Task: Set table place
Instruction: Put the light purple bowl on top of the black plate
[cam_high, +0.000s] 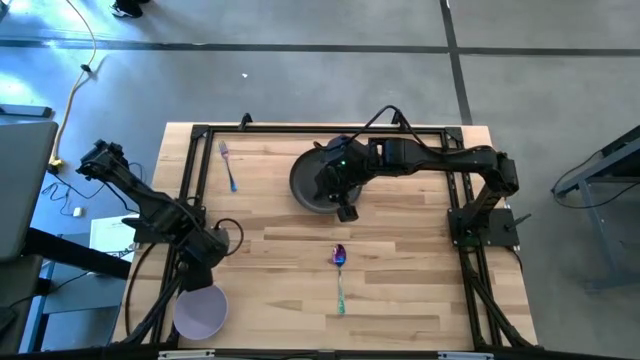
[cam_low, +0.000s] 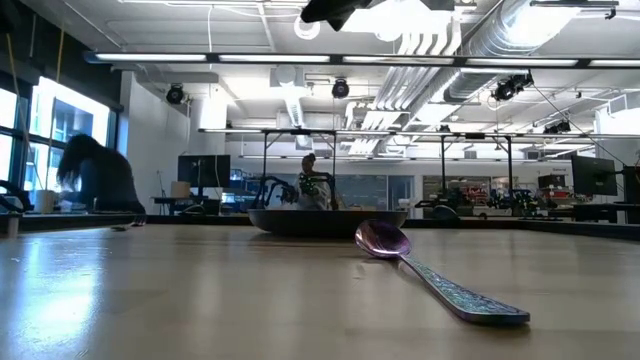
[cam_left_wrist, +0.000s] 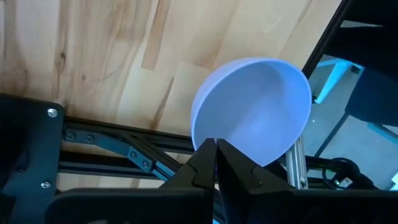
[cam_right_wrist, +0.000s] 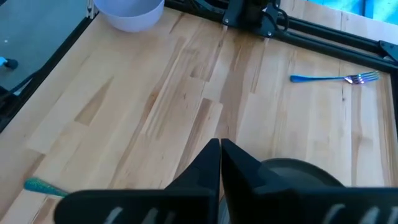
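Observation:
The dark grey plate (cam_high: 312, 182) rests flat on the table (cam_high: 420, 290), far of centre, and also shows in the low view (cam_low: 325, 221). My right gripper (cam_high: 347, 210) is shut and empty, high above the plate's near rim (cam_right_wrist: 298, 177). The purple-headed spoon (cam_high: 340, 272) lies near of the plate. The small fork (cam_high: 228, 165) lies at the far left. The lavender bowl (cam_high: 200, 311) is at the near left corner, over the black rail. My left gripper (cam_left_wrist: 216, 144) is shut and empty, high above the bowl's rim. Both fingers are together, with no wall between them. The fingers slant down from the far side. The bowl is not clear of the table.
The black rail frame (cam_high: 330, 130) edges the table, and both arm bases stand on it at the left and right sides. Bare wood lies between the plate, the spoon and the bowl. People and desks show in the room beyond the far edge.

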